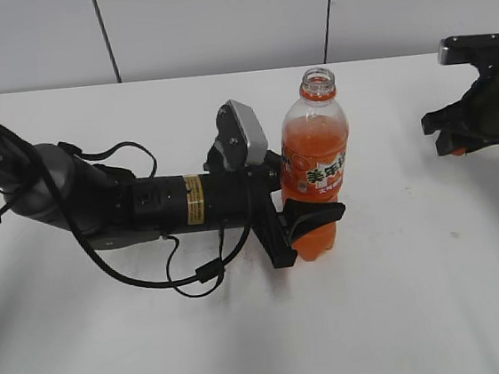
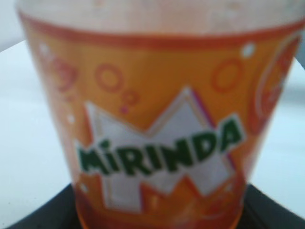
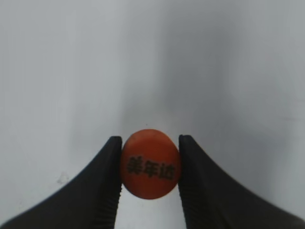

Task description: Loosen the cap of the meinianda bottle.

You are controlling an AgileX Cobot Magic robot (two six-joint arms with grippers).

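Note:
The meinianda bottle [image 1: 316, 158] stands upright near the middle of the white table, its mouth open with no cap on it. My left gripper [image 1: 312, 225] is shut on its lower body; in the left wrist view the orange label [image 2: 157, 133] fills the frame between the black fingers. My right gripper [image 1: 455, 142] is off to the right, well away from the bottle, above the table. It is shut on the round orange cap [image 3: 150, 163], whose top with dark Chinese characters faces the right wrist camera.
The white table [image 1: 406, 313] stretches all round the bottle. A pale panelled wall [image 1: 214, 21] stands behind its far edge. My left arm [image 1: 99, 203] with a looping black cable [image 1: 196, 277] lies across the table's left half.

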